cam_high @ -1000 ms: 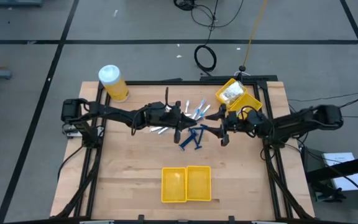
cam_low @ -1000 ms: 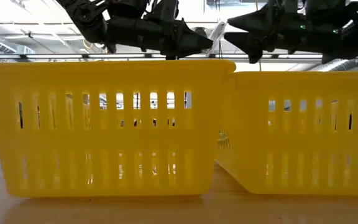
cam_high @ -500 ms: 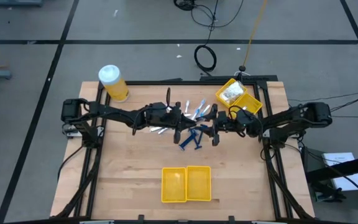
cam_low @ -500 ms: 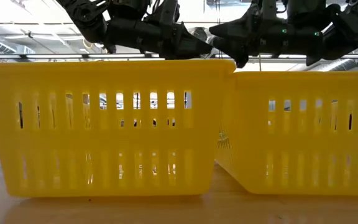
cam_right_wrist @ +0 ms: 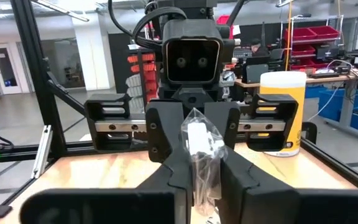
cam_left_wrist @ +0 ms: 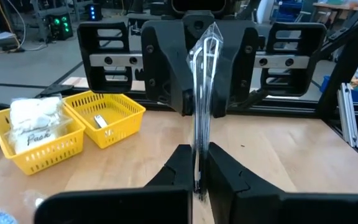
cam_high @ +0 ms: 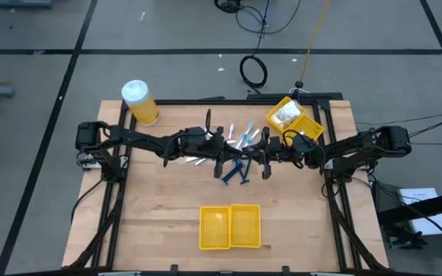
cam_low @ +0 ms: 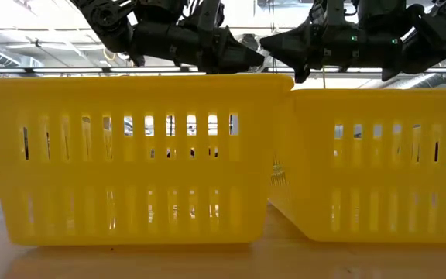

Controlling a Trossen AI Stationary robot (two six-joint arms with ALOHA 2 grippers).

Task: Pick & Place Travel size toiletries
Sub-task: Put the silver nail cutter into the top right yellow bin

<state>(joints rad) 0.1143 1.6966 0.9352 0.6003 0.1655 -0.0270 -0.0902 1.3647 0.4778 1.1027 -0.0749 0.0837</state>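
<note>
My bench [cam_high: 167, 207] was pale wood in a black metal frame, standing on a grey floor [cam_high: 44, 92] crossed by dark tape lines. A coiled black cable [cam_high: 253, 70] lay on that floor behind it. Beyond, the room held red storage bins [cam_right_wrist: 319, 46] on racks, blue bins [cam_left_wrist: 296, 10], and bright ceiling lights [cam_right_wrist: 64, 7].

Your yellow jar [cam_high: 140, 102] stands at the table's [cam_high: 159, 207] far left corner. Separate bins: two [cam_high: 230, 227] near edge, two [cam_high: 295, 119] far right.
</note>
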